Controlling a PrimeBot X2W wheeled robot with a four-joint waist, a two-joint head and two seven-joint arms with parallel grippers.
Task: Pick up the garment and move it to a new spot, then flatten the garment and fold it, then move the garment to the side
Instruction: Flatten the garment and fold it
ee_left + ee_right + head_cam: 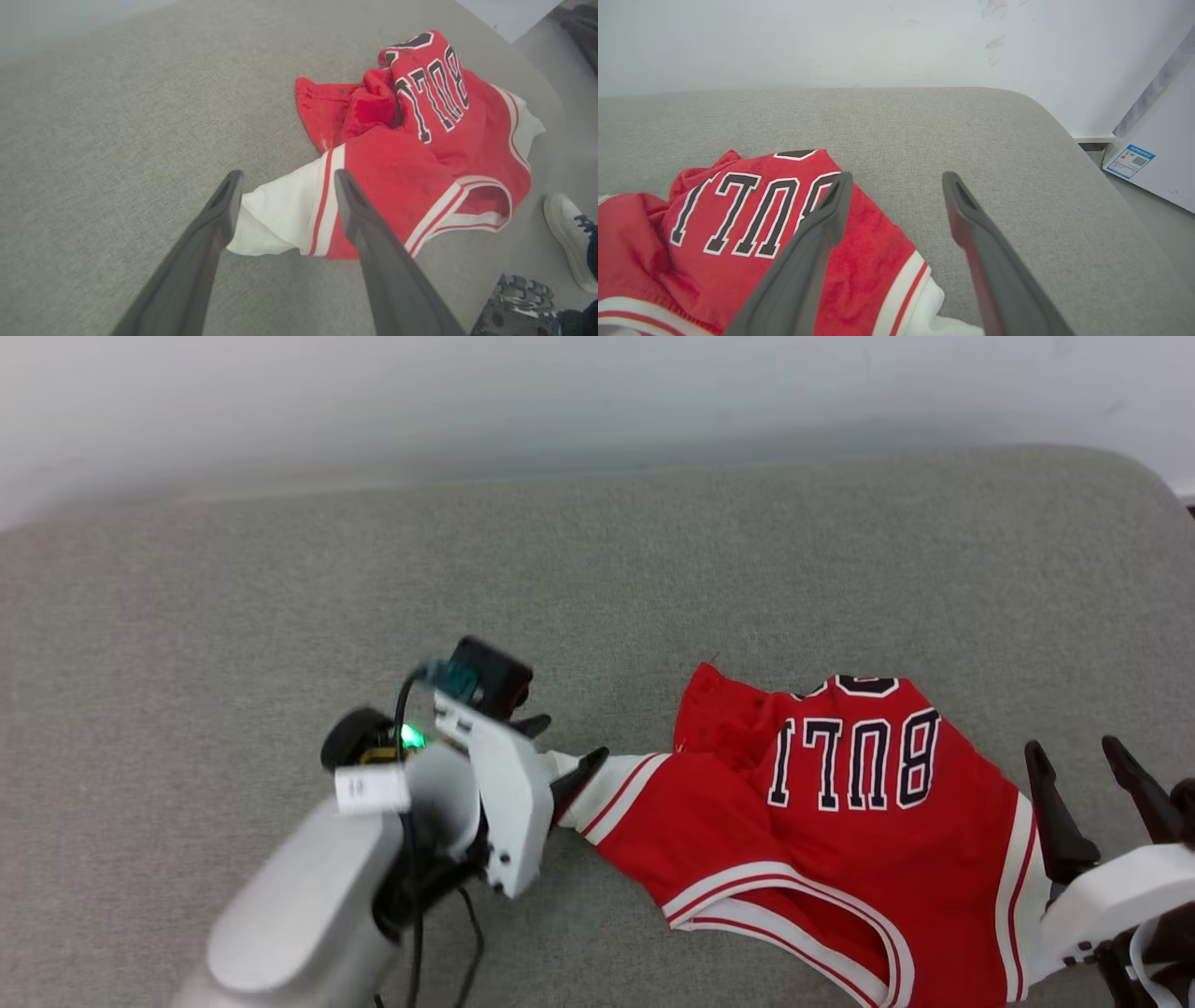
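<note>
The garment (840, 821) lies crumpled on the grey padded surface (280, 579), red with black white-edged letters facing up and reading upside down. One white sleeve (280, 210) with red-striped trim points left. My left gripper (569, 742) is open at that sleeve, and in the left wrist view the sleeve lies between the two fingers of the left gripper (287, 179). My right gripper (1074, 751) stands open at the garment's right edge. In the right wrist view the right gripper (897, 179) has its left finger over the garment (714, 233) and bare surface between the fingers.
The grey surface (971, 130) has a rounded far-right corner, and a white wall (597, 392) runs behind it. A person's white shoe (567, 233) and a dark shoe (523, 298) stand on the floor beside the surface. A white panel with a label (1129, 161) leans at the right.
</note>
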